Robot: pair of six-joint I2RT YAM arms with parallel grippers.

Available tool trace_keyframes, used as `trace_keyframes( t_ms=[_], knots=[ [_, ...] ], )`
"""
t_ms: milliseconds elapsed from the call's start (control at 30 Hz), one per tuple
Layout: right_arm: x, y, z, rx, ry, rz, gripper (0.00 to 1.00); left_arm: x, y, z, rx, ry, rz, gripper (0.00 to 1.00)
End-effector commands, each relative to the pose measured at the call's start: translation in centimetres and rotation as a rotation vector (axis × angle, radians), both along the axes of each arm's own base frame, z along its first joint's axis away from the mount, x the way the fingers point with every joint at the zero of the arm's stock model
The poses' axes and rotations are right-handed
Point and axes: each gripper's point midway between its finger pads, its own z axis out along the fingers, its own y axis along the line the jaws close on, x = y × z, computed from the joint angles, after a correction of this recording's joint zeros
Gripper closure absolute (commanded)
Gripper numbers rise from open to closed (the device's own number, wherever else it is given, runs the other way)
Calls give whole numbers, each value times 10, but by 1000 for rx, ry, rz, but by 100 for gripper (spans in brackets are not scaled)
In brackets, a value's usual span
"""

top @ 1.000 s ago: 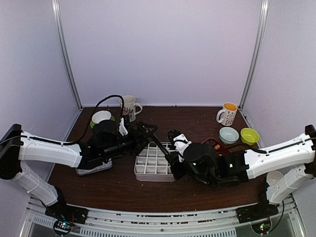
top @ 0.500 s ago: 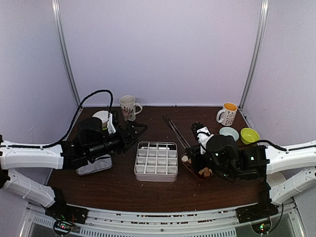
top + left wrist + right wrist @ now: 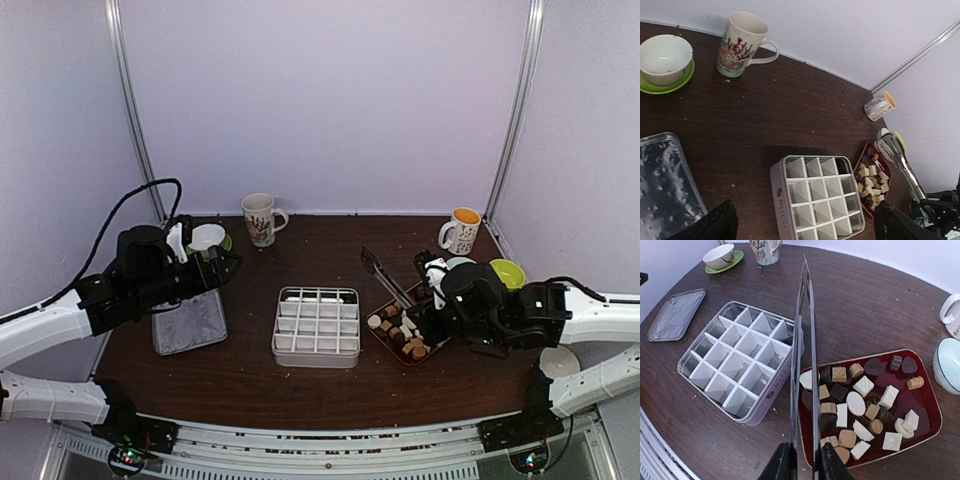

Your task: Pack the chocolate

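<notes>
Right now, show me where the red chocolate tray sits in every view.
Top external: red tray right of centre, right of the divided box.
Left wrist: right edge, right of the box.
Right wrist: lower right, right of the box.
Shared landmark: the divided box, left of the tray everywhere.

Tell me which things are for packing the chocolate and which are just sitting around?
For the job:
chocolate, red tray, divided box, tongs, probably the grey lid.

Just sitting around:
patterned mug, white bowl on green saucer, orange-lined mug, blue bowl, green bowl.
</notes>
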Motion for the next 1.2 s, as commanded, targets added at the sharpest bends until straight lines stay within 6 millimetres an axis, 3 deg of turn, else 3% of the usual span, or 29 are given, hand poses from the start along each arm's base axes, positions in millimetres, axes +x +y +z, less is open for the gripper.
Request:
trace_keyframes(
  t_ms=[0, 167, 367, 800, 1000, 1167],
  knots=[
    [-16, -16, -12, -37, 108, 26, 78, 1, 29, -5, 233, -84, 9, 2],
    [-27, -38, -22, -99, 196, 30, 73, 6, 33, 0, 313, -170, -7, 2],
    [-36, -68, -30, -141, 251, -18, 70, 11, 23, -11, 283, -167, -59, 2],
    [-34, -81, -30, -76, 306, -89, 69, 13, 26, -26, 335, -140, -58, 2],
    [-34, -83, -32, -64, 330, -102, 69, 15, 38, -37, 395, -89, -11, 2],
    [-35, -87, -34, -62, 354, -117, 69, 11, 24, -31, 351, -126, -84, 2]
  ],
)
